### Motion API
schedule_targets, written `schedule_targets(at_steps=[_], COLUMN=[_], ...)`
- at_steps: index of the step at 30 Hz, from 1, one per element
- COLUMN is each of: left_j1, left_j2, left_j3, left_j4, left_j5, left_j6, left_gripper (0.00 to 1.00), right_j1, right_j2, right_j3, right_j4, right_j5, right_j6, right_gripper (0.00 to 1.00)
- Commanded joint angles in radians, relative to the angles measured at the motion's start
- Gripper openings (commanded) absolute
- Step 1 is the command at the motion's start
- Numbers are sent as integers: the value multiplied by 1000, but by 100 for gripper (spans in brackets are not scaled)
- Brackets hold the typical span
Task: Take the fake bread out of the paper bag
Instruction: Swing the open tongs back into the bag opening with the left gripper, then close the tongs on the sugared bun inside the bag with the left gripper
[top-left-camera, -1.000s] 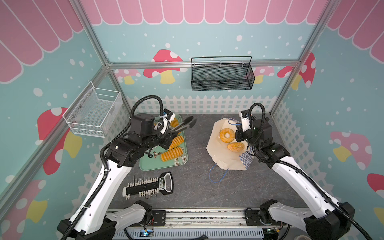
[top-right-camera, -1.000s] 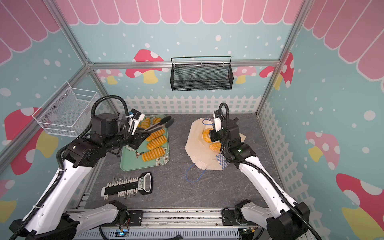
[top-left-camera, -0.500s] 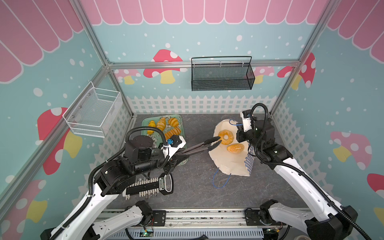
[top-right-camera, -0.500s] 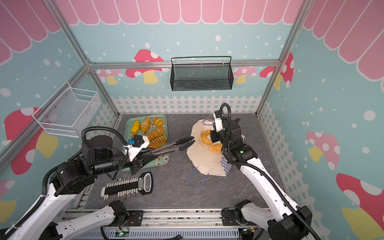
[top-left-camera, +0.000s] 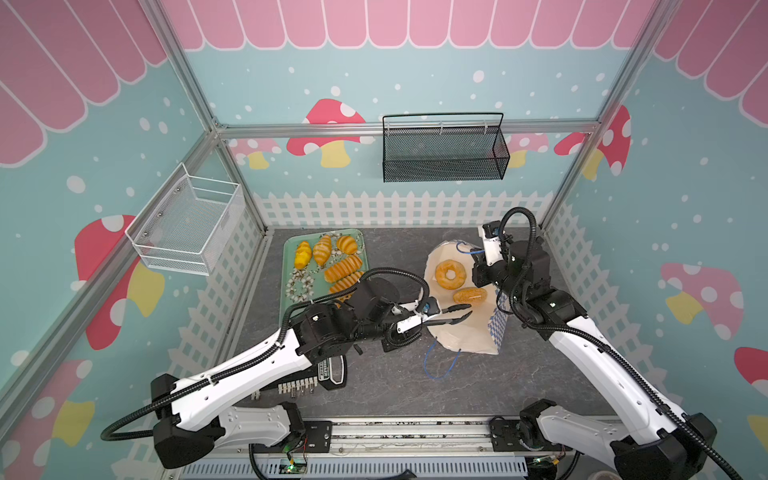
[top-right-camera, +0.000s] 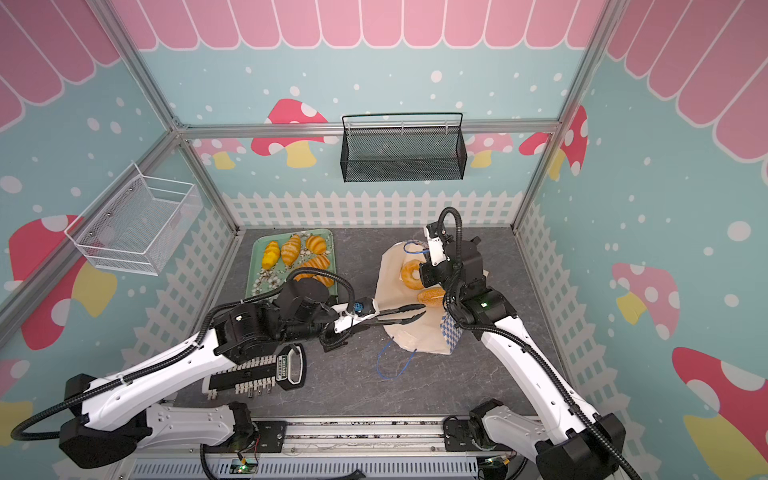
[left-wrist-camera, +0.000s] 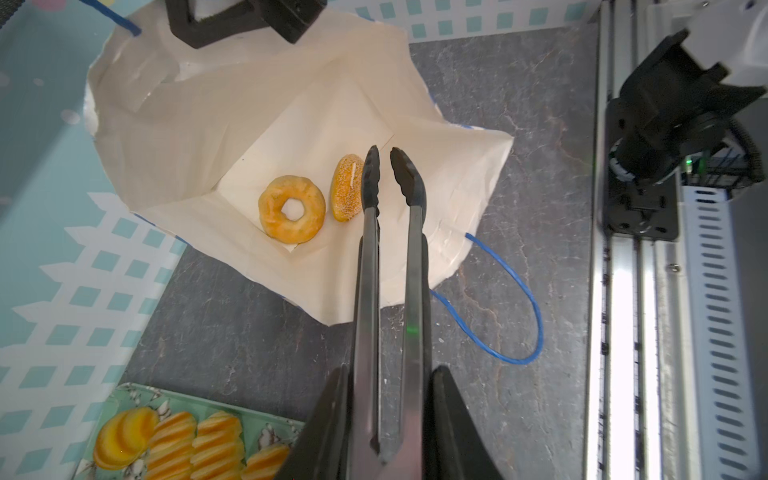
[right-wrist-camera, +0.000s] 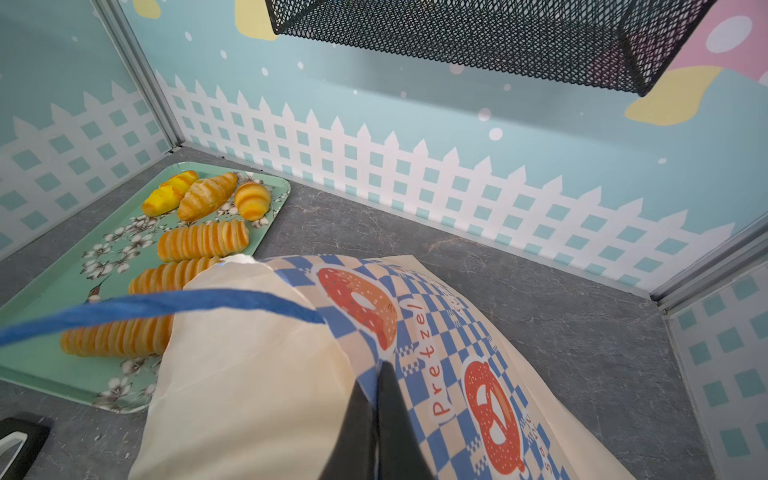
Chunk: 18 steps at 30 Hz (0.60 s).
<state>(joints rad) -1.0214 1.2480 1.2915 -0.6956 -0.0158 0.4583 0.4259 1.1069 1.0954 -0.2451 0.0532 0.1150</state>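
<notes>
The left gripper (left-wrist-camera: 390, 415) clamps black tongs (left-wrist-camera: 409, 249), their tips narrowly apart and empty above the paper bag (top-left-camera: 465, 336), open right of centre, where a ring doughnut (top-left-camera: 449, 274) and seeded bun (top-left-camera: 469, 295) lie inside. The right gripper (right-wrist-camera: 380, 399) pinches the bag's rim. The far-left tray (right-wrist-camera: 83, 374) holds the other bread (top-left-camera: 343, 266).

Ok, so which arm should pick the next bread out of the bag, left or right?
Left, likely. The left gripper holds the tongs, whose tips sit over the open paper bag right beside the sesame bun. The right gripper is clamped on the bag's rim, so it is busy.
</notes>
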Motion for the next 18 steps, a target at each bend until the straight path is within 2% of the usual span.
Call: schedule_targets(at_steps=[1, 7, 8, 10, 11, 18], left_j1=[-3, -3, -3, -3, -3, 3], left_j2=[42, 174, 195, 239, 256, 344], left_j3=[-4, 27, 35, 64, 74, 100], left_j4=[137, 199, 205, 205, 205, 245], left_j5=[-73, -95, -104, -124, -131, -184], left_j6=[115, 175, 181, 193, 197, 212], left_gripper=[26, 28, 26, 16, 15, 32], right_j1=[-1, -1, -2, -1, -3, -1], right_j2=[-28, -47, -50, -54, -57, -60], right_j3=[37, 28, 25, 18, 14, 5], right_j4=[4, -5, -6, -6, -6, -7], right_j5=[-39, -44, -44, -46, -46, -49], right_j6=[-28, -37, -37, -38, -39, -43], right_gripper=[0, 0, 0, 0, 0, 0])
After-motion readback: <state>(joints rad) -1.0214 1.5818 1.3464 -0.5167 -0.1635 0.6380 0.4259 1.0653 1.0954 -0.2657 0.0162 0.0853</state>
